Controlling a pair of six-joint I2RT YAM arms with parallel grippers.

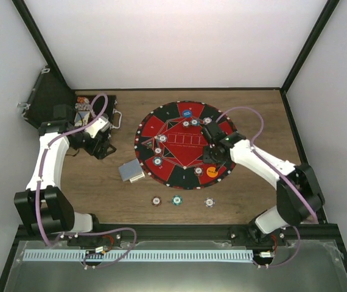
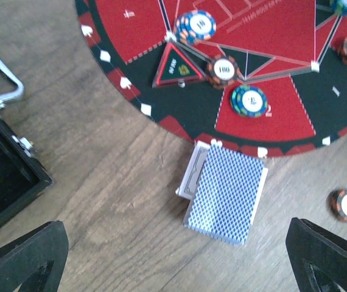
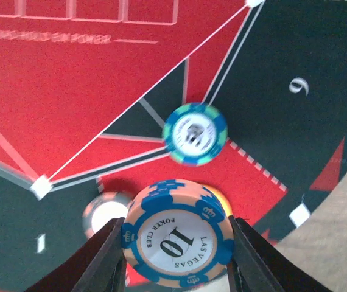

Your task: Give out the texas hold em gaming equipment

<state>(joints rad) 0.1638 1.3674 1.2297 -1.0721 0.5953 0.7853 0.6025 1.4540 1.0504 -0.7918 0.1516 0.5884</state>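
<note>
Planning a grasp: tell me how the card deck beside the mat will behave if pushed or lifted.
The card deck looks like a loose stack with white edges showing, so a push would probably fan it. Lying flat on the table, it should not roll or tip.

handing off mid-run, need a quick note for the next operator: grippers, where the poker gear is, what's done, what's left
left gripper: open, empty, over the table by the card deck.
right gripper: shut on a blue-edged 10 chip, over the mat's right side.
done: several chips, the blue button and the orange button lie on the mat.
left: place the held chip; three chips sit on the table before the mat; deck undealt at its left edge; black case open, far left.
</note>
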